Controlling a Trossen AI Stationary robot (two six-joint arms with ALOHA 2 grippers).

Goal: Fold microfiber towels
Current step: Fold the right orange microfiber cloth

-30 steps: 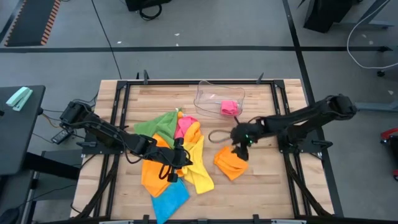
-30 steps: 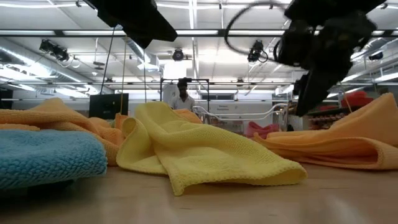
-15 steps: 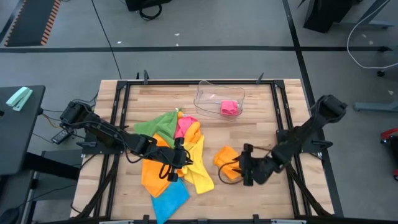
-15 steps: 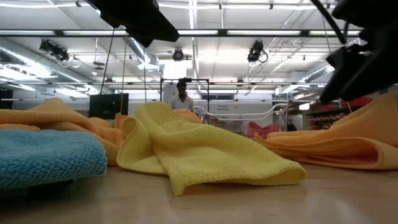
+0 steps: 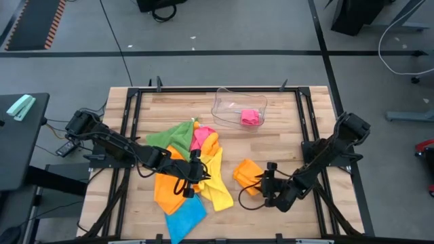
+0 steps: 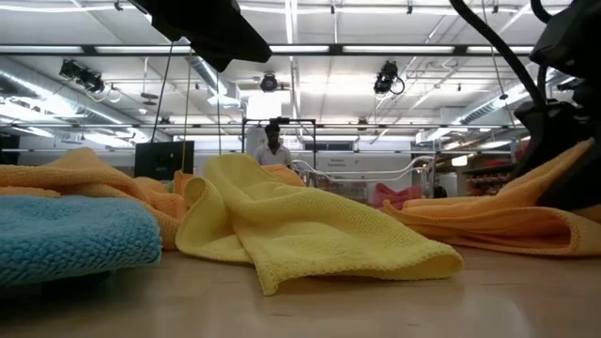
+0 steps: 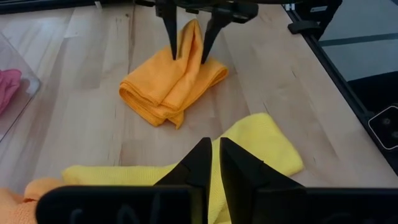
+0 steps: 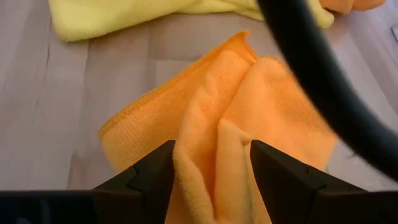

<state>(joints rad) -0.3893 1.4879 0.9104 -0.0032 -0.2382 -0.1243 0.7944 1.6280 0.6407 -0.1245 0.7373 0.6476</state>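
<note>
High view: left gripper [image 5: 192,177] sits over the towel pile at table's left-centre, w/ orange towel [image 5: 168,188], yellow towel [image 5: 217,181], blue towel [image 5: 184,217], green towel [image 5: 169,135] and pink towel [image 5: 201,137] heaped together. Right gripper [image 5: 263,192] is low at the near edge of a separate folded orange towel [image 5: 248,176], right of the pile. Clear plastic tray [image 5: 239,108] at the far side of the wood table [image 5: 285,142] holds a second pink cloth [image 5: 250,117]. Low view: yellow towel [image 6: 300,230] in front, blue towel [image 6: 70,235] at left, orange folds [image 6: 498,225] at right; a person [image 6: 273,150] stands far back in the room. Left wrist view: left fingers [image 7: 205,163] nearly together w/ a thin gap, nothing between them, above yellow towel [image 7: 249,149]; across the table the right gripper [image 7: 188,46] straddles a raised fold of the folded orange towel [image 7: 168,90]. Right wrist view: right fingers [image 8: 155,171] spread either side of a bunched ridge of orange towel [image 8: 217,130], fabric between the jaws; can't tell if it's pinched.
</note>
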